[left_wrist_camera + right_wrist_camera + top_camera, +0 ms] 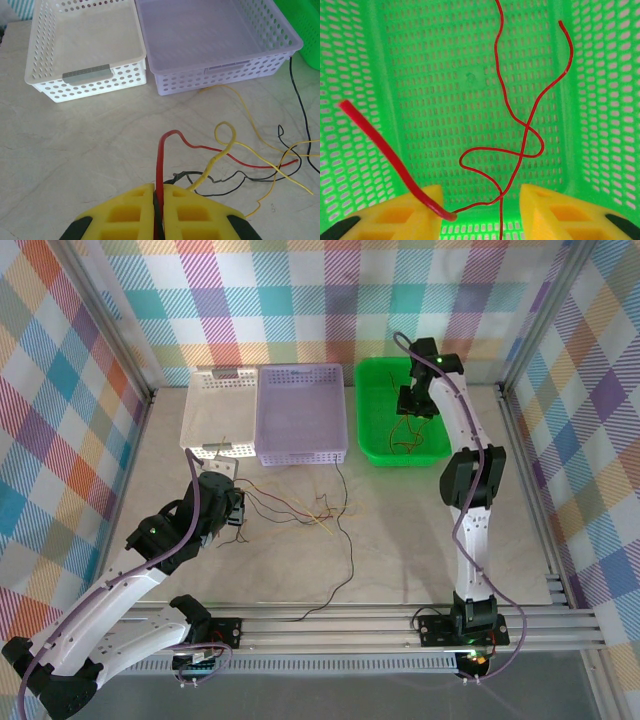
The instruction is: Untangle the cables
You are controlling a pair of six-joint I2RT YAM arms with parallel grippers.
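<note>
- A pale marbled worktop point(400, 540) sits inside checked walls, with a white basket point(200, 410), a lilac basket point(300, 450) and a green basket point(372, 420) along the far side.
- The left claw point(159, 192) is clamped on a red cable point(161, 155), just beside the tangle of cables point(300, 508) in yellow, red and black at mid-worktop.
- The right claw point(481, 200) hangs over the green basket with its jaws apart. A second red cable point(525, 135) curls loose inside the basket and touches one finger point(405, 215).

red cable point(161, 160) end hidden, green basket point(306, 20) cropped
</note>
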